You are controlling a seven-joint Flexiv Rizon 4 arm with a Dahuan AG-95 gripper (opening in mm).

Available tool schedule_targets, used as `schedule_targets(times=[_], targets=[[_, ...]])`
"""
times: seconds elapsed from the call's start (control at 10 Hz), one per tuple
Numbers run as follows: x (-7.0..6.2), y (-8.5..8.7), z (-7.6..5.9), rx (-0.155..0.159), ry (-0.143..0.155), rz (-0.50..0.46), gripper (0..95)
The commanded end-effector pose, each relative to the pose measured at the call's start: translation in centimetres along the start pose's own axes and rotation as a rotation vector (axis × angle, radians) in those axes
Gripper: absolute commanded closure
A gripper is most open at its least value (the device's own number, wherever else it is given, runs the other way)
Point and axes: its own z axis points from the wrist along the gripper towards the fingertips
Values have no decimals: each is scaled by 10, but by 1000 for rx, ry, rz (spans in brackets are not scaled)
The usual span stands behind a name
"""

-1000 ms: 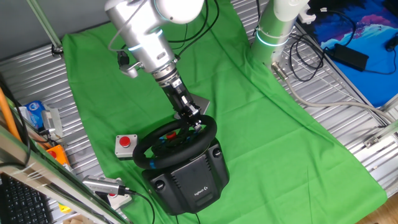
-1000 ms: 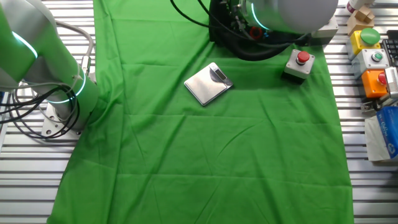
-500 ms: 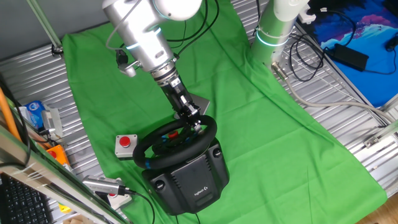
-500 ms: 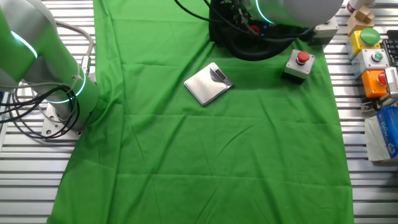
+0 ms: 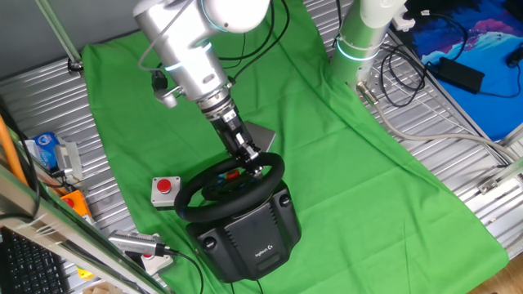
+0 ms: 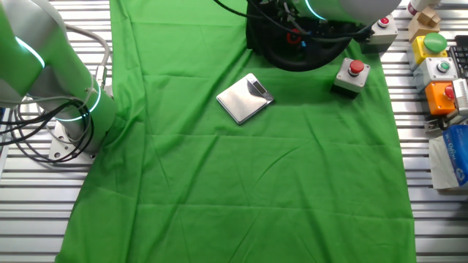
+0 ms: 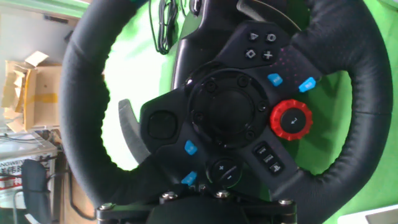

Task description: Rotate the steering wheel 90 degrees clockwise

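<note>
Steering wheel rim meets the end effector; its grip is unclear.

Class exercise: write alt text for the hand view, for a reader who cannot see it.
A black steering wheel fills the frame, seen close up from the hand camera. Its hub carries a red dial, small blue buttons and black buttons, with green cloth visible through the gaps. Cardboard boxes sit at the left edge.
</note>
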Motion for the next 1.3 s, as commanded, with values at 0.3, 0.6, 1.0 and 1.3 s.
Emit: schedule_targets(times=[0.3,0.6,1.0,1.3], targets=[[-15,2,-8,-5,3,10,950],[-25,5,-15,-23,2,18,950],[-41,8,-24,-22,-2,23,950],[-55,11,-27,-16,-3,22,950]])
